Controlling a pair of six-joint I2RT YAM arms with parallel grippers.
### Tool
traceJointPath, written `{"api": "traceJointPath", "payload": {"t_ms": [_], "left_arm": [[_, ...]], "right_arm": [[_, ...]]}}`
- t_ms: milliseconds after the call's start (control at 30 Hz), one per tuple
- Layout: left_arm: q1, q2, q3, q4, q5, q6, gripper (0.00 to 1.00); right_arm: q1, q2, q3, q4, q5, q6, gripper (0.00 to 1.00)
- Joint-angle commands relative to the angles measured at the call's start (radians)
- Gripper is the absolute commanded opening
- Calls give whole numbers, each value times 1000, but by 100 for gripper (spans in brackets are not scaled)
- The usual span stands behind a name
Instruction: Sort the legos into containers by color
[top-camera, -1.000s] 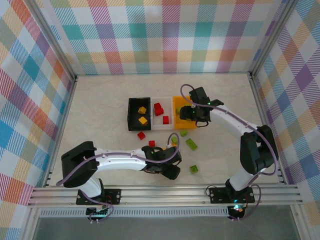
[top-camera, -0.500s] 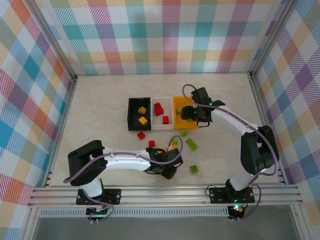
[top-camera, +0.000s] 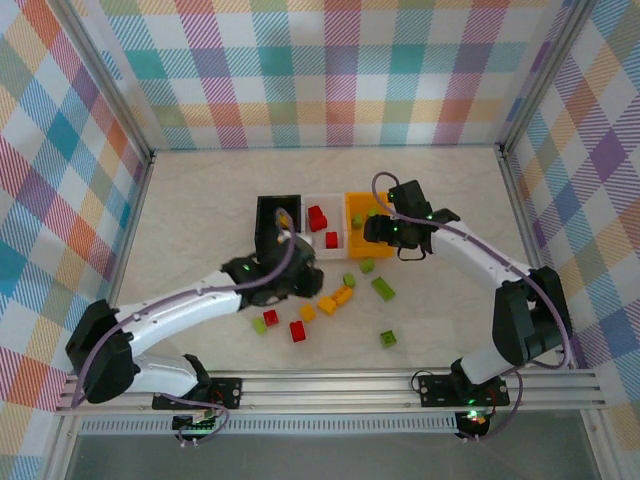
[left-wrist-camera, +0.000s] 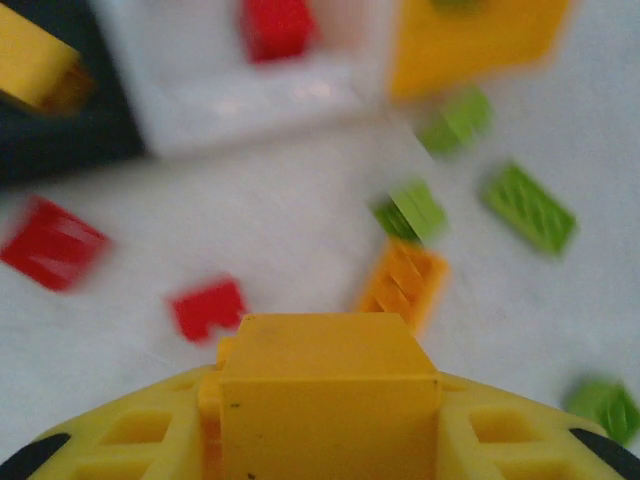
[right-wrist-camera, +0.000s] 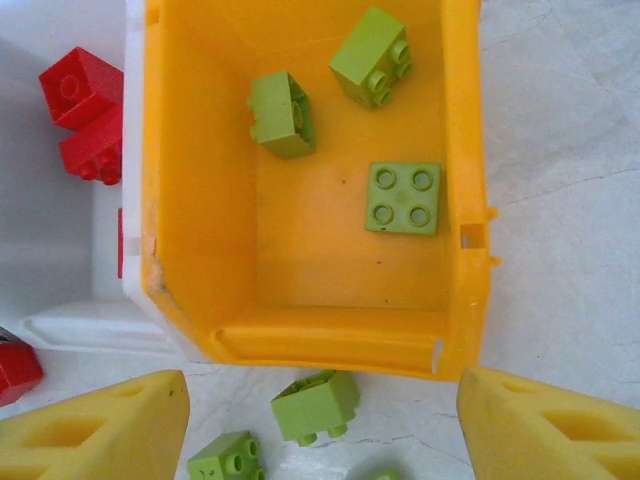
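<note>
The left hand (left-wrist-camera: 328, 420) clamps a yellow plastic brick (left-wrist-camera: 330, 375) between yellow fingers (left-wrist-camera: 510, 440). Just beyond that brick, on the pale table (left-wrist-camera: 260, 200), lie a small red brick (left-wrist-camera: 207, 308) and an orange ridged brick (left-wrist-camera: 403, 285). Farther beyond it, blurred, stand a black plastic bin (left-wrist-camera: 50, 140) to the left, a white bin (left-wrist-camera: 250, 95) ahead and an orange bin (left-wrist-camera: 470, 50) to the right.

Glossy plastic orange bin (right-wrist-camera: 330, 340), smooth plastic legos (right-wrist-camera: 402, 197), matt tabletop (right-wrist-camera: 560, 120)

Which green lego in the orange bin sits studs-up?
The flat four-stud lego by the orange bin's right wall; the left lego and far lego lie tipped sideways.
</note>
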Motion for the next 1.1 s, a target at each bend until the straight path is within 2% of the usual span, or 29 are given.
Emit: {"api": "traceJointPath", "payload": {"t_ms": [0,200,500,567,667,767,867,1067], "left_arm": [[119,41,63,9,-5,14,36],[285,259,237,29,-16,19,34],[363,501,440,-26,-49,-4,35],[365,526,462,-32,-45,-4,42],[365,541,478,-36,-36,-7,60],[365,533,487,-45,-37,-7,72],[364,496,489,-48,-22,-7,78],[317,346,426,-45,45,2,80]], "right_arm": [[0,-26,-36,28,-23,19,71],[5,-41,-65,31,-27,23,71],[15,-119,-116,24,-35,24,71],[17,-140,-129,22,-36,24,71],[18,-164,-135,17,-38,24,71],[17,-178,-135,15,-44,29,72],[17,-188,-130,14,-52,33,72],[18,-200,-137,10,-50,33,72]]}}
